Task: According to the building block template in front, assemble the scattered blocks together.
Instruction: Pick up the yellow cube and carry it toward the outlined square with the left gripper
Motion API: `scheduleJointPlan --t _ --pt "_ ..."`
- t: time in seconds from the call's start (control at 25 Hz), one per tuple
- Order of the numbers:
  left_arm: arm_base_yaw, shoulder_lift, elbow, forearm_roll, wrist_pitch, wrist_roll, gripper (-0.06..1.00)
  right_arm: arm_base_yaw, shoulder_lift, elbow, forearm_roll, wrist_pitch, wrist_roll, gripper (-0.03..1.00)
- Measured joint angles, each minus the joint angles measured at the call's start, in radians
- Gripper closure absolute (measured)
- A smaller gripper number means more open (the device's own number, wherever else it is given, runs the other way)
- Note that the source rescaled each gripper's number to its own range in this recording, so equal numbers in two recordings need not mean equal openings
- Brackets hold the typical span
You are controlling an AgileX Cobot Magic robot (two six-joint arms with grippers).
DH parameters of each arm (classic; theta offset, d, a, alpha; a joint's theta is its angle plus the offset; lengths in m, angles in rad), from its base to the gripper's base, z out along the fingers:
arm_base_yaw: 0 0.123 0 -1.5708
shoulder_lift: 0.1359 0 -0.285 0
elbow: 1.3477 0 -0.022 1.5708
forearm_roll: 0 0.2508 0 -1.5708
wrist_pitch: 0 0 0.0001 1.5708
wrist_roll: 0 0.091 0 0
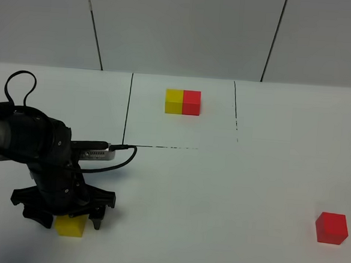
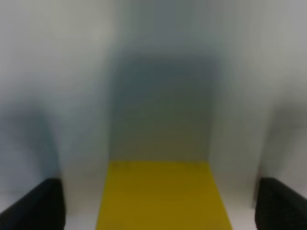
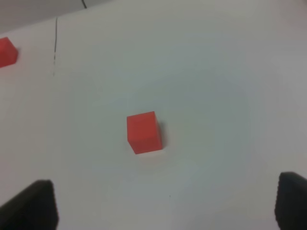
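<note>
The template stands at the back middle of the white table: a small yellow cube (image 1: 174,101) touching a small red cube (image 1: 191,102) on its right. The loose yellow cube (image 1: 71,226) lies at the front left. My left gripper (image 1: 67,217) is down over it and open; in the left wrist view the yellow cube (image 2: 160,196) sits between the two black fingers (image 2: 33,208), apart from both. The loose red cube (image 1: 331,228) lies at the front right. The right wrist view shows it (image 3: 144,132) ahead of my open, empty right gripper (image 3: 163,203). The right arm is out of the exterior view.
Thin black lines (image 1: 127,110) mark a rectangle on the table around the template. A black cable (image 1: 122,158) loops off the left arm. A grey panelled wall (image 1: 182,29) closes the back. The template's red cube also shows far off in the right wrist view (image 3: 7,51).
</note>
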Motion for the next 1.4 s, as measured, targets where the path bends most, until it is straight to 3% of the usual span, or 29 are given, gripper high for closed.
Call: scheduleJointPlan --t 0.64,0.72,0.84,1.04,1.4 --pt "-0.001 0.02 -0.018 -0.009 0.04 0.005 0.04 0.0 0.0 0.0 0.0 0.0 0.0 0.16" --pt "-0.001 0.02 -0.018 -0.01 0.05 0.005 0.1 0.0 0.0 0.0 0.0 0.0 0.0 0.16" --pt "-0.001 0.021 -0.018 -0.009 0.071 0.005 0.33 0.0 0.0 0.0 0.0 0.0 0.0 0.16" --pt "0.0 0.023 -0.018 -0.024 0.098 0.004 0.94 0.0 0.0 0.0 0.0 0.0 0.0 0.16" --pt "0.0 0.025 -0.029 -0.044 0.107 0.013 0.94 0.0 0.0 0.0 0.0 0.0 0.0 0.16"
